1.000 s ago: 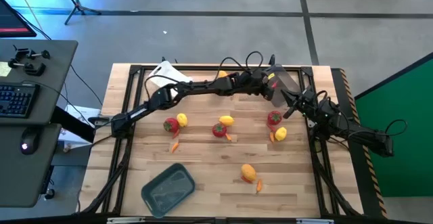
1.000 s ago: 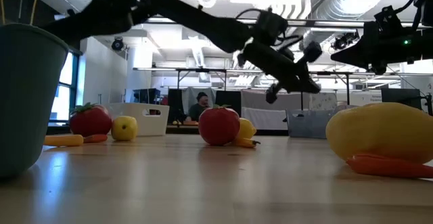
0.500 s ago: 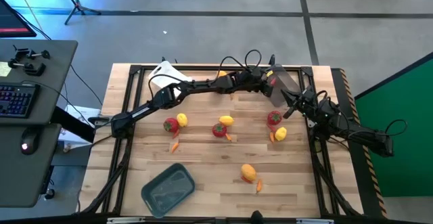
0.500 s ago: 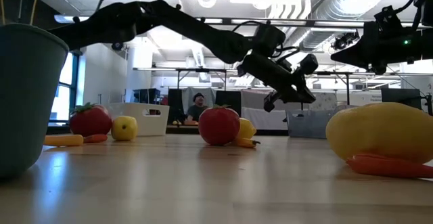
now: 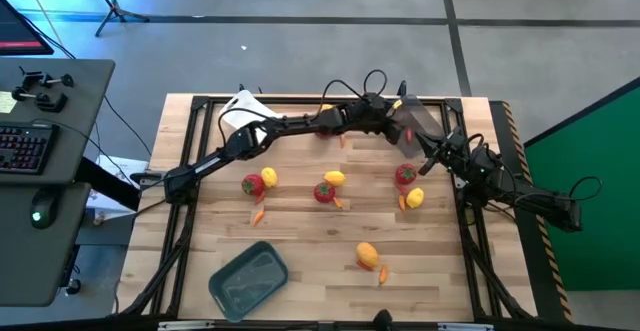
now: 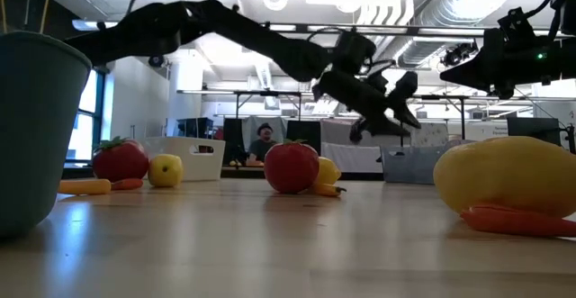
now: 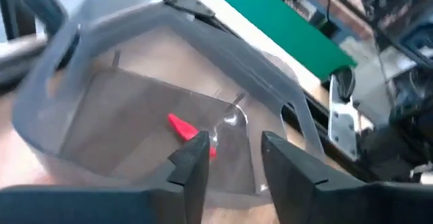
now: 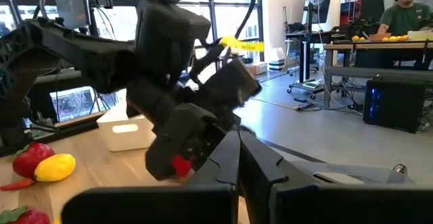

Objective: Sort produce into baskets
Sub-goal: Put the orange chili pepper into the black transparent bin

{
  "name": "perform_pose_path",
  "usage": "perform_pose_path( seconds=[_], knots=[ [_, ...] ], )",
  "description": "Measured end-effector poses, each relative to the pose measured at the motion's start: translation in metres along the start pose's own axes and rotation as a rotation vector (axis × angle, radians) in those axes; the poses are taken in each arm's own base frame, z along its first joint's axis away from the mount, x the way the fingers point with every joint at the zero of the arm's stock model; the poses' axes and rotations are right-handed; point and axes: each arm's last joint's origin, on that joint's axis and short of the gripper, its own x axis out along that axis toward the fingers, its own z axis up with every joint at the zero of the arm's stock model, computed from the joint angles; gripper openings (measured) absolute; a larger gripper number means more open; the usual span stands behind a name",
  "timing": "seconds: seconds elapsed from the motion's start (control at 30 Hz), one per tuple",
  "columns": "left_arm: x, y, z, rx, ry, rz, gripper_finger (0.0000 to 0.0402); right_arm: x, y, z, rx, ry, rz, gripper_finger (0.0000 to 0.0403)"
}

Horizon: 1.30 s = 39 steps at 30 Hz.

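While the left gripper point(image 5: 400, 129) hangs over the smoky basket point(image 5: 418, 123) with fingers parted, holding nothing, one small red piece point(image 7: 189, 130) lies inside that bin. Four red fruits, five yellow ones and several thin orange pieces lie on the table point(image 5: 300, 261), with the white basket point(image 5: 238, 109) and grey-blue basket point(image 5: 248, 279) apart. Beside the smoky bin waits the right gripper point(image 5: 428, 143), clenched and empty.

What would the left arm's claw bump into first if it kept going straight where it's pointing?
Probably the see-through grey basket. The left claw hangs open just above it, pointing down inside, where a small red piece lies. It looks like it would meet that piece or the basket's floor first, though depth is hard to judge.
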Motion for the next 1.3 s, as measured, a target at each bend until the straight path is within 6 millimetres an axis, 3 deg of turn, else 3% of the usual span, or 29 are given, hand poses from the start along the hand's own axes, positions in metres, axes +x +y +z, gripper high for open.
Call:
perform_pose_path(
  seconds=[0.2,0.5,0.73,1.07,1.3],
  knots=[
    [-0.027,-0.050,0.016,0.189,-0.027,0.026,0.0009,0.000,0.000,0.000,0.000,0.000,0.000,0.0000],
    [-0.026,-0.092,-0.005,0.263,-0.051,-0.019,0.0001,0.000,0.000,0.000,0.000,0.000,0.000,0.0000],
    [-0.011,-0.081,-0.038,0.166,-0.115,-0.098,0.0000,0.000,0.000,0.000,0.000,0.000,0.000,0.0000],
    [-0.005,-0.066,-0.071,0.153,-0.229,-0.151,0.0000,0.000,0.000,0.000,0.000,0.000,0.000,0.0000],
    [-0.027,-0.056,-0.087,0.171,-0.273,-0.137,0.0000,0.000,0.000,0.001,0.004,-0.010,0.001,0.0000]
  ],
)
